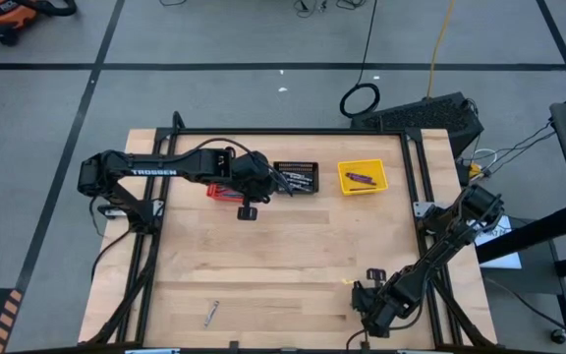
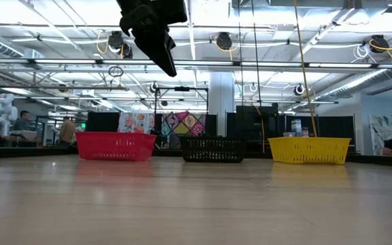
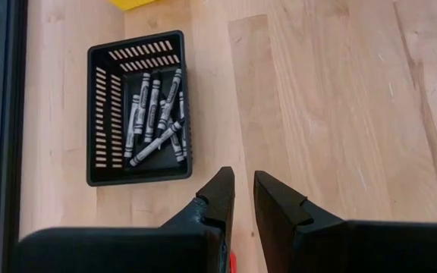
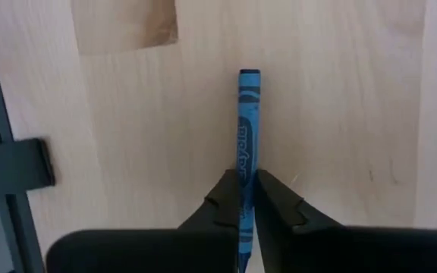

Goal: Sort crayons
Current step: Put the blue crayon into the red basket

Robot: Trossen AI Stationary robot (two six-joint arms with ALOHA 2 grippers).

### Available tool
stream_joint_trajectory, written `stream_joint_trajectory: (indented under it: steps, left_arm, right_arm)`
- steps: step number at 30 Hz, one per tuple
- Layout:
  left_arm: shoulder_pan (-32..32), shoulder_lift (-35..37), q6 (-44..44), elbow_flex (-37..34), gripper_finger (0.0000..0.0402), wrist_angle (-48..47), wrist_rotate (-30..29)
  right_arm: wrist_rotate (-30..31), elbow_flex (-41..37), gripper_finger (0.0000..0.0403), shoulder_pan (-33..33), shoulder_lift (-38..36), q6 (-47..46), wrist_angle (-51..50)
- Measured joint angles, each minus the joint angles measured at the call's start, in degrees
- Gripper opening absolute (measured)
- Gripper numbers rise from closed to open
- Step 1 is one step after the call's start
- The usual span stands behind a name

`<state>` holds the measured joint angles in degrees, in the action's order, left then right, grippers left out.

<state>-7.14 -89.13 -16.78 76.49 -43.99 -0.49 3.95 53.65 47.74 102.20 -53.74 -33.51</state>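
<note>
Blue wrapper showing, one crayon (image 4: 247, 144) is pinched between the closed fingers of the right gripper (image 1: 372, 309), low over the wooden table (image 1: 283, 256) at its near edge, well away from the black basket (image 1: 297, 178). That basket holds a heap of grey crayons (image 3: 156, 117), with the yellow basket (image 1: 363, 177) beside it holding a dark crayon (image 1: 360, 178) and the red basket (image 2: 116, 145) on its other side. The left gripper (image 3: 243, 193) hangs above the table just beside the black basket, fingers slightly apart and empty, while a lone grey crayon (image 1: 211, 313) lies near the front edge, well apart from the baskets.

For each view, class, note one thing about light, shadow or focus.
High view: even light, faint shadow under the left gripper. Low view: bright ceiling lamps, nearest tabletop soft. Right wrist view: blue crayon sharp, right gripper casts little shadow.
</note>
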Motion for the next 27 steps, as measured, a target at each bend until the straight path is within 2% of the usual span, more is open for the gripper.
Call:
stream_joint_trajectory:
  steps: [4,9,16,21,27]
  left_arm:
    - [0.0,0.0,0.0,0.0,0.0051,0.3,0.0]
    - [0.0,0.0,0.0,-1.3,0.0051,4.7,0.0]
    - [0.0,-1.1,0.2,-2.0,0.0051,9.8,0.5]
    - [0.2,-2.4,0.0,-2.0,0.0051,12.7,0.3]
    - [0.1,-3.7,-0.1,-1.9,0.0058,14.2,-3.7]
  right_arm:
    - [3.1,-0.2,0.0003,-0.9,-3.0,-1.1,-1.6]
    - [16.7,-0.8,0.0001,-3.2,-8.4,-1.9,-9.3]
    - [27.7,-0.5,0.0001,-7.8,-15.7,-2.5,-12.4]
    - [32.1,-0.4,0.0000,-10.0,-20.3,0.0,-11.8]
    - [35.1,-0.3,0.0000,-11.1,-24.5,3.5,-10.8]
